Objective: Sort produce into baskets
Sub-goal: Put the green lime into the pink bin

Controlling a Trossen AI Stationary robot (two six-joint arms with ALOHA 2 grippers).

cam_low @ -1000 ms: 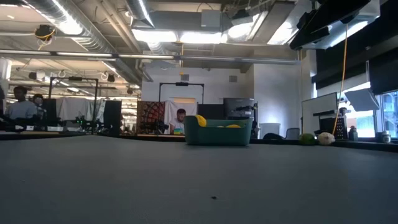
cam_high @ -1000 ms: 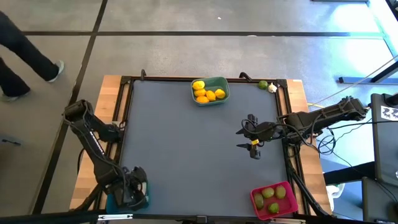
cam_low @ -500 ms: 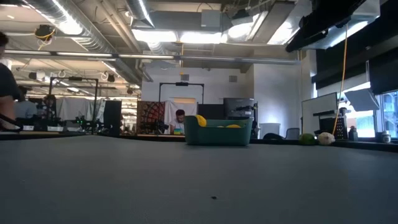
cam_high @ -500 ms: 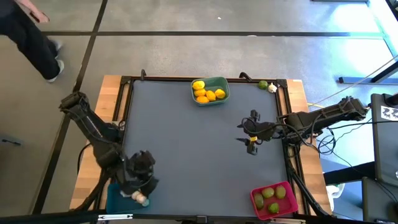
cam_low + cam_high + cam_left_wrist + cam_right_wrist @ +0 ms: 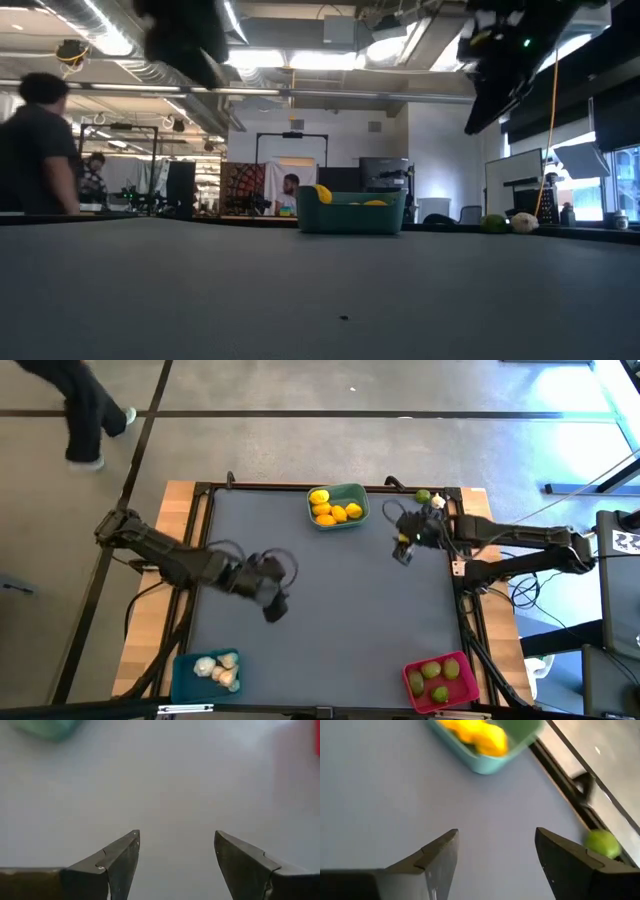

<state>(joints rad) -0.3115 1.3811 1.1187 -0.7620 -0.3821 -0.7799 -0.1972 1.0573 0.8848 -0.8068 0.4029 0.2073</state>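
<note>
Sorting looks nearly done: our right pincer (image 5: 404, 542), wide and empty, nears the lime (image 5: 423, 497) beyond the teal basket (image 5: 352, 493); left pincer (image 5: 273, 603), wide, moves mid-desk.

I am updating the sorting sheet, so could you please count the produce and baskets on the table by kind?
Lemons: 5, in the teal basket
Limes: 5, four in the pink basket, one loose at the far right corner
Garlic bulbs: about 5, four in the blue basket, one loose
Baskets: 3
Total: about 18
</note>
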